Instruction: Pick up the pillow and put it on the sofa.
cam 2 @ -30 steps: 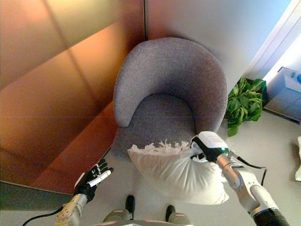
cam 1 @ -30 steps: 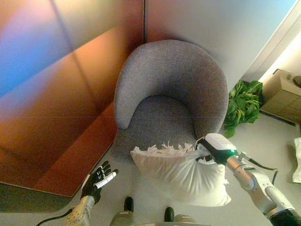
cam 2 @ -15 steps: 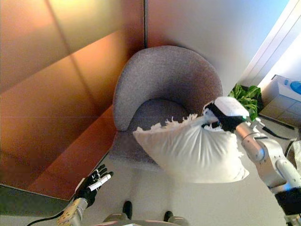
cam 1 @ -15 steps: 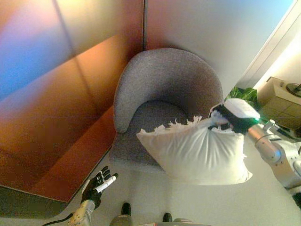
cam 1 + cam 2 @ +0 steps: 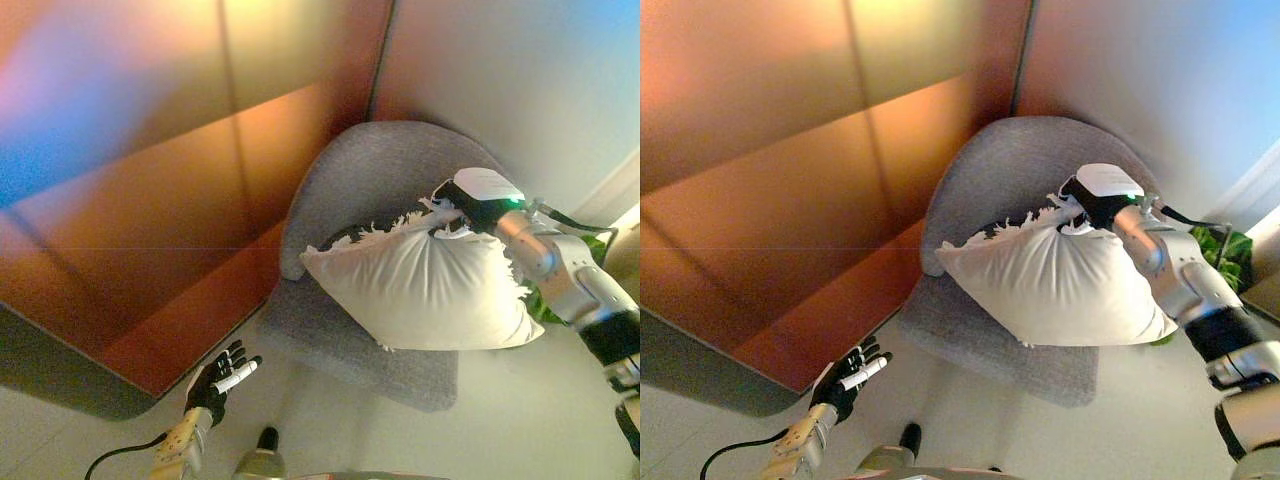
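Observation:
A white pillow (image 5: 425, 285) with a fringed edge hangs in the air over the seat of a round grey armchair (image 5: 380, 180). My right hand (image 5: 462, 208) is shut on the pillow's upper right corner and holds it up in front of the chair's backrest. The pillow also shows in the right eye view (image 5: 1060, 285). My left hand (image 5: 220, 377) is open and empty, low at the left over the floor, well away from the chair.
A wood-toned wall panel (image 5: 150, 230) runs along the left and meets a pale wall behind the chair. A green plant (image 5: 1220, 245) stands to the right of the chair, mostly hidden by my right arm. Pale floor (image 5: 500, 420) lies in front of the chair.
My right hand has lifted the pillow from the chair's front edge up over the seat. The camera has swung, shifting the whole scene to the right. My left hand stays low and idle.

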Robot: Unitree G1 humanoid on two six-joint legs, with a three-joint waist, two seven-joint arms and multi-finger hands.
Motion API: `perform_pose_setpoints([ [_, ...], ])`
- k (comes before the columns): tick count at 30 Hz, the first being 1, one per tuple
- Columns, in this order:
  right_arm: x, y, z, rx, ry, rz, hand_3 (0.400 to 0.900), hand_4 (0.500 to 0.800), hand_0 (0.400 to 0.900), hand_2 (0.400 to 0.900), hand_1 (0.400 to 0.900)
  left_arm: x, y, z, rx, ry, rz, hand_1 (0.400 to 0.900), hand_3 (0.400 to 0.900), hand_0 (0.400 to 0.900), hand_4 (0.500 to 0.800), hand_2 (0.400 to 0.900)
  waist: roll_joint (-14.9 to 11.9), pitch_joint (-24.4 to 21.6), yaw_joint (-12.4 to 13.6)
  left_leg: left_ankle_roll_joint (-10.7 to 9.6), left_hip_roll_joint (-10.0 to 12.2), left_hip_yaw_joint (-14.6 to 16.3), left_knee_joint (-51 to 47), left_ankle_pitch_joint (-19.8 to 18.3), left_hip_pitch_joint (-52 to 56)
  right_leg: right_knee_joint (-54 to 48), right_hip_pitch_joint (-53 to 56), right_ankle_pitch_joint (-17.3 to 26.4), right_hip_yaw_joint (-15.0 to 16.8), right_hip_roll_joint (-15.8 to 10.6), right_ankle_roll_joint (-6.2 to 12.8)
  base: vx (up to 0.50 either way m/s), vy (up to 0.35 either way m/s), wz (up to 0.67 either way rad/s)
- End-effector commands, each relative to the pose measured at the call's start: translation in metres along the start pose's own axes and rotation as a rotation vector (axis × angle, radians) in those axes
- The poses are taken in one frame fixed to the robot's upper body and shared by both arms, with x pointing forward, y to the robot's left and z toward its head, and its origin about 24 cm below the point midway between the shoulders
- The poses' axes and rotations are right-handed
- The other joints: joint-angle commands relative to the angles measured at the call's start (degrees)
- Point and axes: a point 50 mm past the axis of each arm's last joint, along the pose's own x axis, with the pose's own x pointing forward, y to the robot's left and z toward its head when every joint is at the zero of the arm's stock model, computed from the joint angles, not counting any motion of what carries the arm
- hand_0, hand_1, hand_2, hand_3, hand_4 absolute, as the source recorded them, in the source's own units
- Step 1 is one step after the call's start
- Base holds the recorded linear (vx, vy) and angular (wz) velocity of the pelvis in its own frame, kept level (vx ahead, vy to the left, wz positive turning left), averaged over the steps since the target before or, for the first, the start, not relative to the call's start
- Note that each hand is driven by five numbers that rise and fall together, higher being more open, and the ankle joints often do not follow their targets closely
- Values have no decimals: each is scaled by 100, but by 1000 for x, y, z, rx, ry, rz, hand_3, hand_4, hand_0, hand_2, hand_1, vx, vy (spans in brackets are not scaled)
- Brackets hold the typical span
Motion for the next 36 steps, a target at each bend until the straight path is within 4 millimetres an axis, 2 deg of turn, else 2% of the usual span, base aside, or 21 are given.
perform_pose_setpoints([
  [1, 14, -107, 13, 33, 17, -318, 900, 800, 900, 900, 900, 15, -4, 34, 153, -77, -96, 900, 900, 900, 800, 900, -368, -480, 359, -175, 51, 17, 86, -721, 179, 441, -233, -198, -214, 15, 61, 50, -15, 27],
  [5, 26, -111, -5, 39, 144, -249, 900, 800, 900, 900, 900, 16, -8, 32, 174, -38, -163, 900, 900, 900, 800, 900, -361, -500, 568, -202, 33, -104, 88, -690, 140, 417, -177, -211, -355, 15, 46, 42, -7, 26],
  [9, 30, -113, -20, 32, 252, -198, 900, 800, 900, 900, 900, 16, -10, 32, 180, -25, -189, 900, 900, 900, 800, 900, -316, -506, 685, -206, 9, -199, 75, -652, 133, 393, -132, -206, -420, 17, 43, 18, 6, 16],
  [19, 24, -114, -46, 45, 378, -169, 900, 800, 900, 900, 900, 15, -12, 28, 172, -25, -202, 900, 900, 900, 800, 900, -198, -523, 677, -188, -20, -199, 39, -612, 155, 348, -88, -185, -417, 5, 62, -12, 15, 1],
  [24, 20, -111, -54, 115, 388, -196, 900, 800, 900, 900, 900, 14, -11, 27, 164, -28, -206, 900, 900, 900, 800, 900, -161, -525, 609, -182, -19, -148, 38, -616, 161, 347, -102, -179, -364, -1, 69, -45, 20, -4],
  [29, 20, -94, -53, 280, 336, -212, 900, 800, 900, 900, 900, 14, -14, 26, 153, -33, -198, 900, 900, 900, 800, 900, -104, -512, 484, -164, -21, -79, 18, -630, 190, 350, -124, -168, -283, -8, 78, -61, 23, -9],
  [36, 17, -47, -45, 387, 240, -190, 900, 800, 900, 900, 900, 15, -17, 25, 127, -47, -179, 900, 900, 900, 800, 900, -3, -462, 234, -139, -6, 89, 15, -679, 212, 360, -191, -148, -127, -38, 105, -76, 24, -16],
])
